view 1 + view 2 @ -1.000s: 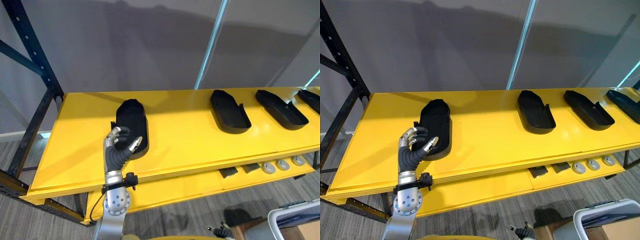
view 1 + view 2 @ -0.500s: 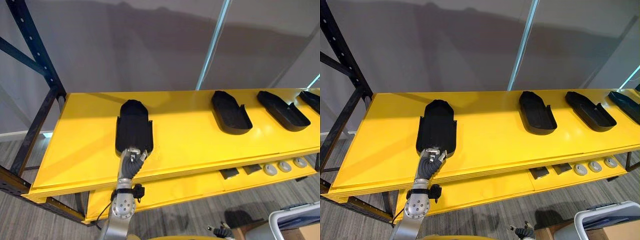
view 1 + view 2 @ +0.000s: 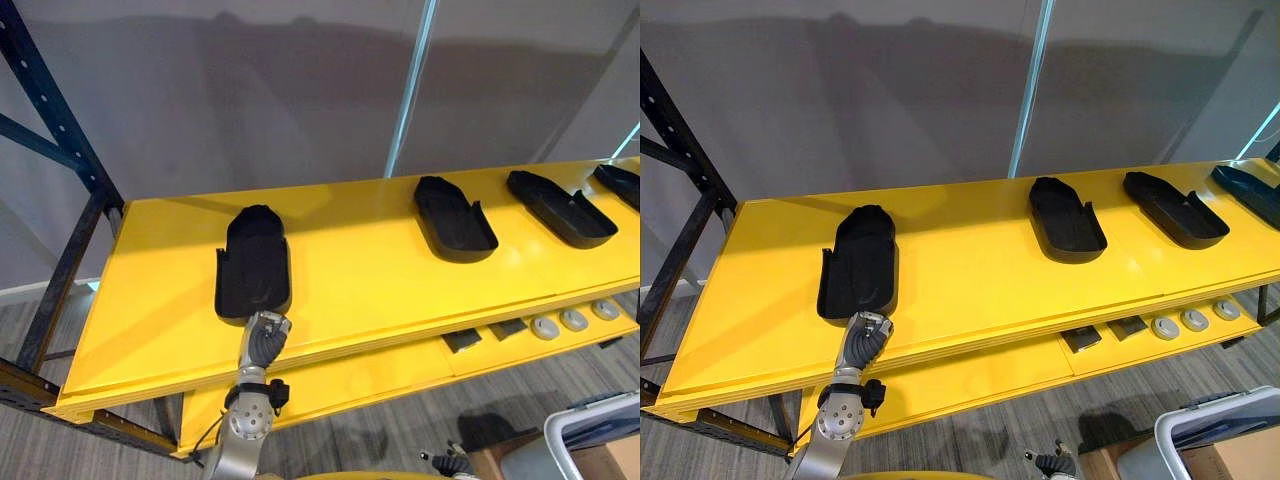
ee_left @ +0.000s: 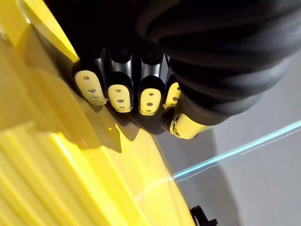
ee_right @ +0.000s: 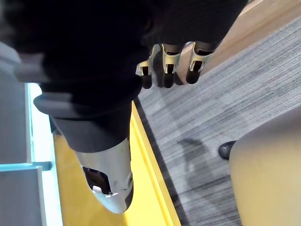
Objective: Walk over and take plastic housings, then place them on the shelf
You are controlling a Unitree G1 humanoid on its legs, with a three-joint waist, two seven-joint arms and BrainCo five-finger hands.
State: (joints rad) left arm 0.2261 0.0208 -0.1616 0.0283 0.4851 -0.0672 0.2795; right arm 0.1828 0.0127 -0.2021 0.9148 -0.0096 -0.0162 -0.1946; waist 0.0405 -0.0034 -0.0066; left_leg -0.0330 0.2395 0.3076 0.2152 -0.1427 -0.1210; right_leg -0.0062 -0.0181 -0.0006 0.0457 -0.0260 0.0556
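Note:
A black plastic housing [image 3: 253, 275] lies flat on the left part of the yellow shelf [image 3: 370, 280], open side up. My left hand [image 3: 262, 335] sits at the shelf's front edge, just below the housing's near end, fingers [image 4: 120, 94] curled with nothing in them. In the left wrist view the bent fingers rest against the yellow surface beside the dark housing [image 4: 70, 23]. Three more black housings [image 3: 455, 218] [image 3: 560, 207] [image 3: 620, 185] lie further right on the same shelf. My right hand [image 5: 167, 61] hangs over the grey floor, fingers relaxed and holding nothing.
A dark blue rack upright [image 3: 60, 140] stands at the shelf's left end. A lower yellow tier holds small grey discs [image 3: 572, 320] and dark blocks [image 3: 460, 342]. A pale bin [image 3: 600, 440] stands on the floor at lower right. A grey wall backs the shelf.
My left hand closed and moved down to the shelf's front edge. The housing now lies flat on the shelf. The head view has shifted a little.

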